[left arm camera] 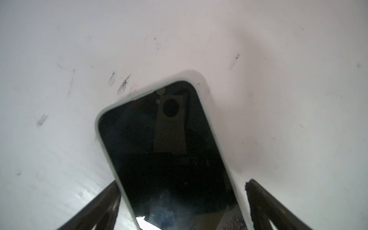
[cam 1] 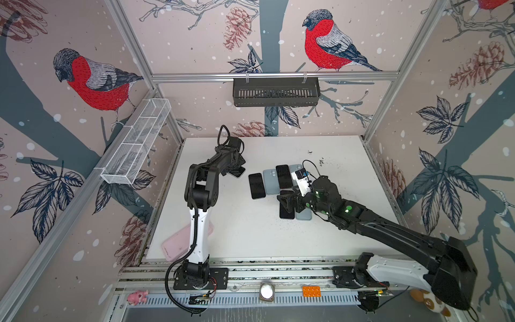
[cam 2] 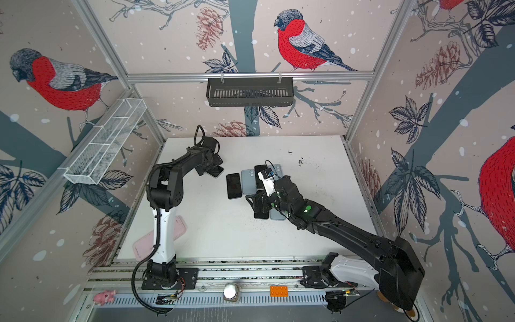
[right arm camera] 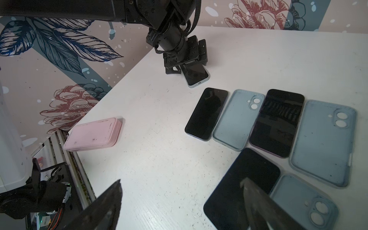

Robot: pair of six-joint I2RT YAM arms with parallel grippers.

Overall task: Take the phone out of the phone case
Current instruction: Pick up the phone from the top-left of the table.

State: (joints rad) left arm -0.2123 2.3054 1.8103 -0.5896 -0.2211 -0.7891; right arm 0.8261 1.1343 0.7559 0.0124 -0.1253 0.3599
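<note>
Straddling the cased phone (left arm camera: 169, 149), the left pincer (left arm camera: 183, 182) is standing spread. One jaw is sitting close against the pale blue phone case (right arm camera: 198, 84), the other is standing clear of the opposite edge, and nothing is being pinched. The phone is lying screen up on the white table (left arm camera: 59, 49), reaching out from between the jaws, fully seated in its case.

We are reading the step as getting a hold for the peel. To do it well, we are wanting the jaws centred across the long edges, closing on the rim and not the glass. A skewed pinch is likely to slip on that soft rim.

The right pincer (right arm camera: 180, 181) is hovering spread and empty, well apart from the left one. Below and beyond its tips, bare phones (right arm camera: 207, 113) and empty blue cases (right arm camera: 237, 119) are lying packed side by side. A pink flat box (right arm camera: 93, 133) is lying off to its side, near the table edge. Nothing is blocking the left jaws. We are minding that cluster should the right arm cross to help.
</note>
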